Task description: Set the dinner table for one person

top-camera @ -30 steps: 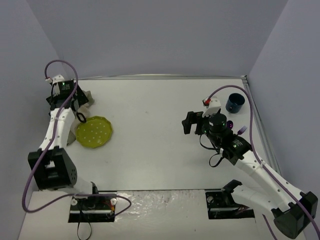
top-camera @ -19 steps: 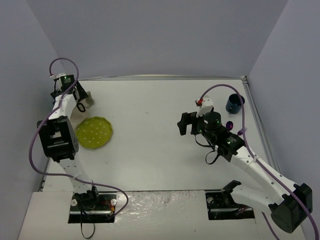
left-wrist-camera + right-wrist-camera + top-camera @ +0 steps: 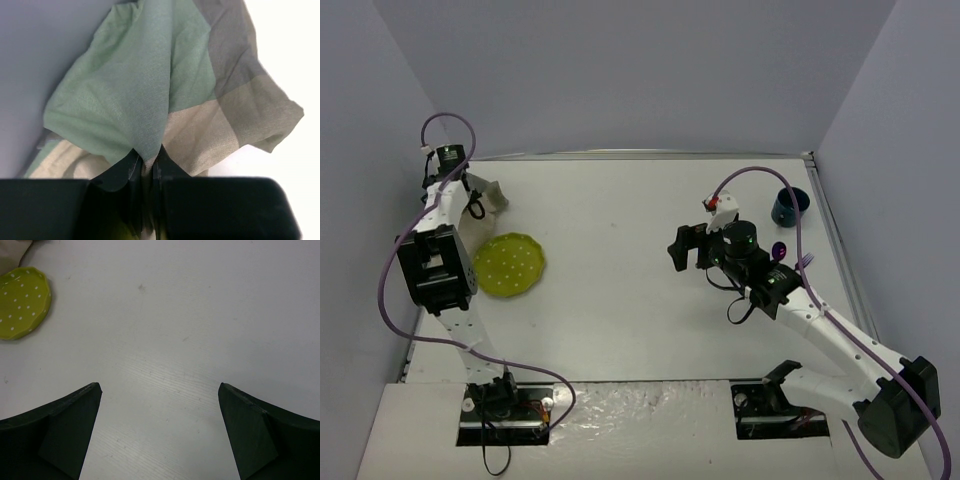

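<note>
The dinner table [image 3: 620, 310] is a wide white top with a thin metal rail at the back. At its far left corner lies a crumpled green and beige cloth mat [image 3: 165, 85], a pale heap [image 3: 492, 198] in the top view. My left gripper [image 3: 146, 159] is shut on a fold of that cloth, pinched between both fingers. A yellow-green dotted plate [image 3: 507, 264] lies flat just in front of the cloth and shows again [image 3: 22, 302] in the right wrist view. My right gripper [image 3: 159, 386] hovers open over bare table, right of centre [image 3: 685, 246], holding nothing.
A dark blue cup [image 3: 789, 206] stands upright near the back right corner. Purple utensils [image 3: 781, 248] lie beside the right arm, partly hidden by it. Grey walls close in the left, back and right sides. The arm bases sit at the near edge.
My left gripper went from wide open to shut on the cloth, and its arm swung back toward the far left corner. The right gripper drifted a little left, still open.
</note>
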Controlling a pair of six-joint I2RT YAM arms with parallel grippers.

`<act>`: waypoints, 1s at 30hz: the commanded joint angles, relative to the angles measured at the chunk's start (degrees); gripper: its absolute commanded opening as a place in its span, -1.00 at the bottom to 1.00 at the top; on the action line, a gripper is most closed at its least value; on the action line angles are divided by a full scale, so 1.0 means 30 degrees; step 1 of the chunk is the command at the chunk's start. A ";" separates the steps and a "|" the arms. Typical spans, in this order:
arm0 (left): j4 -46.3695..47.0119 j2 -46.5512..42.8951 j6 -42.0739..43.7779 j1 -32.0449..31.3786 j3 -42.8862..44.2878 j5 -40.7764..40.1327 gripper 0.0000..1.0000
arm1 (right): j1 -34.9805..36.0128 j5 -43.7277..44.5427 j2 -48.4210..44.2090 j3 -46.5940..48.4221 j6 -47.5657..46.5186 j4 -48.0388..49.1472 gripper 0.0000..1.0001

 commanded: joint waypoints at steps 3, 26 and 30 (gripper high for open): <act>0.0180 -0.4727 0.0897 -0.0244 0.3971 0.3921 -1.00 | 0.0056 -0.0016 -0.0212 0.0518 -0.0238 0.1497 1.00; 0.7666 -1.3746 -0.5413 -1.4289 -1.1217 0.6282 -1.00 | -0.0081 0.3016 -0.1958 -0.0523 0.0960 0.0671 1.00; 0.8293 -1.2814 -0.5138 -1.4922 -1.4389 0.5609 -0.84 | -0.0229 0.2912 -0.1344 -0.0755 0.1417 0.0530 1.00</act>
